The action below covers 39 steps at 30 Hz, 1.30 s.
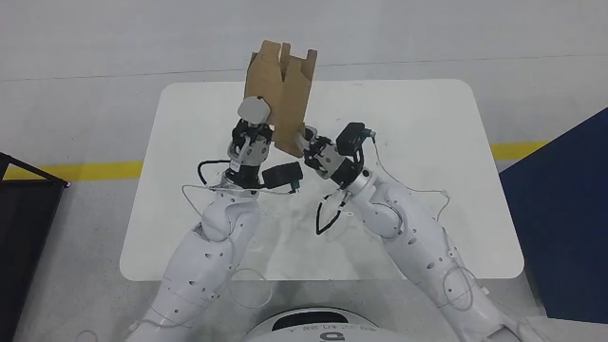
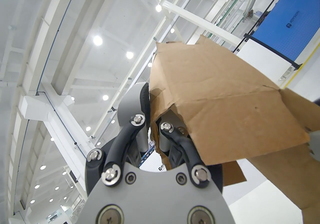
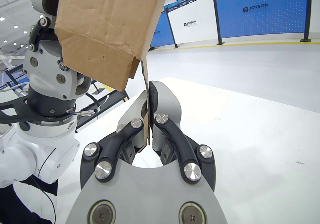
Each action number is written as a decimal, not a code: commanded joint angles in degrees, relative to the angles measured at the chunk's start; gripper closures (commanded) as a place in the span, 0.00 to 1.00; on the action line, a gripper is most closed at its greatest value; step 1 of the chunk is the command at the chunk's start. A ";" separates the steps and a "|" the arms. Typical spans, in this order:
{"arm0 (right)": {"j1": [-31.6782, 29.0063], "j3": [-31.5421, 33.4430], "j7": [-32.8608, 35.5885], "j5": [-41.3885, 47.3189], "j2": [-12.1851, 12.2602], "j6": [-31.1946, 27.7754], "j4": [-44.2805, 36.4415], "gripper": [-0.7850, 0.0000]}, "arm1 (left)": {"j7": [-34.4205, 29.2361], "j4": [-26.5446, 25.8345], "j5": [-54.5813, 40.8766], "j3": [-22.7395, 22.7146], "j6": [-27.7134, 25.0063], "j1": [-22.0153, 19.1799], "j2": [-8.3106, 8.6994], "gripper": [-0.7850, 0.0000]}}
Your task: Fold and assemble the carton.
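Observation:
A brown cardboard carton (image 1: 280, 95) is held up in the air over the white table (image 1: 427, 142), standing tall with its flaps loose at the far end. My left gripper (image 1: 256, 133) is shut on the carton's lower left edge; in the left wrist view the carton (image 2: 220, 100) covers one finger, and the gripper (image 2: 150, 110) pinches a torn flap. My right gripper (image 1: 309, 144) is shut on a thin flap at the carton's lower right corner. In the right wrist view the flap's edge runs between the gripper's (image 3: 149, 92) two fingers, below the carton (image 3: 107, 15).
The white table spreads wide to both sides of the arms. A yellow floor line (image 1: 95, 169) runs behind it. A blue panel (image 1: 570, 218) stands at the right, and a black frame (image 1: 19, 209) at the left edge.

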 commanded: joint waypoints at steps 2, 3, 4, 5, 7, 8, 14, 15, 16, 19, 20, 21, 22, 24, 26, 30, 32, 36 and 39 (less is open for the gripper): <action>0.05 -0.34 -0.75 -0.19 -0.07 -0.74 0.02 0.00 | 0.32 -0.22 0.00 -0.49 -0.17 -0.05 -0.02 1.00; 0.04 -0.41 -0.91 -0.36 -0.07 -0.97 0.02 0.00 | 0.40 -0.35 -0.05 -0.71 -0.17 -0.04 -0.02 1.00; -0.01 -0.43 -1.04 -0.57 -0.07 -1.13 -0.02 0.00 | 0.52 -0.51 -0.28 -0.94 -0.19 -0.02 -0.02 1.00; -0.11 -0.41 -1.21 -0.74 -0.05 -1.27 -0.10 0.00 | 0.73 -0.67 -0.45 -1.23 -0.03 -0.01 -0.01 1.00; -0.48 -0.25 -1.65 -0.91 0.01 -1.60 -0.22 0.00 | 1.26 -0.84 -0.89 -1.90 0.23 0.04 0.03 1.00; -0.72 -0.14 -1.90 -0.89 0.05 -1.87 -0.26 0.00 | 1.56 -0.91 -1.28 -2.20 0.10 0.07 0.06 1.00; -2.23 0.80 -4.28 0.02 0.36 -5.24 -1.01 0.00 | 3.40 -0.42 -1.49 -4.73 -2.66 -0.17 0.45 1.00; -2.61 1.29 -4.85 0.36 0.49 -6.21 -1.18 0.00 | 3.59 -0.22 -1.02 -5.42 -3.98 -0.29 0.59 1.00; -3.02 1.95 -5.25 0.28 0.65 -6.68 -1.47 0.00 | 3.60 -0.10 -0.85 -6.11 -5.72 -0.36 0.73 1.00; -5.02 4.71 -6.70 -0.45 1.23 -6.26 -2.91 0.00 | 5.01 -0.40 1.11 -9.14 -14.83 -0.67 1.60 1.00; -5.87 5.70 -7.09 -0.66 1.43 -5.91 -3.50 0.00 | 6.30 -0.94 1.54 -10.04 -18.91 -0.61 1.96 1.00; -6.70 6.74 -7.43 -0.80 1.62 -5.40 -4.09 0.00 | 6.89 -1.73 2.57 -11.51 -21.82 -0.56 2.34 1.00; -7.47 7.75 -7.65 -0.82 1.80 -4.93 -4.63 0.00 | 7.92 -2.49 3.80 -12.52 -25.17 -0.31 2.72 1.00; -8.78 9.39 -7.83 -0.66 2.10 -4.44 -5.74 0.00 | 11.20 -4.60 6.01 -14.56 -32.16 0.27 3.55 1.00; -9.31 10.14 -7.88 -0.66 2.22 -4.02 -6.20 0.00 | 15.04 -6.65 6.93 -16.47 -37.55 1.06 4.29 1.00; -9.31 10.14 -7.88 -0.66 2.22 -4.02 -6.20 0.00 | 22.01 -9.95 3.99 -20.19 -45.23 2.87 5.40 1.00; -9.31 10.14 -7.88 -0.66 2.22 -4.02 -6.20 0.00 | 24.33 -11.07 1.55 -22.12 -47.21 3.94 5.79 1.00; -9.31 10.14 -7.88 -0.66 2.22 -4.02 -6.20 0.00 | 24.33 -11.07 1.55 -22.12 -47.21 3.94 5.79 1.00; -9.52 10.44 -7.14 -0.74 2.29 -3.57 -6.47 0.00 | 24.33 -11.07 1.55 -22.12 -47.21 3.94 5.79 1.00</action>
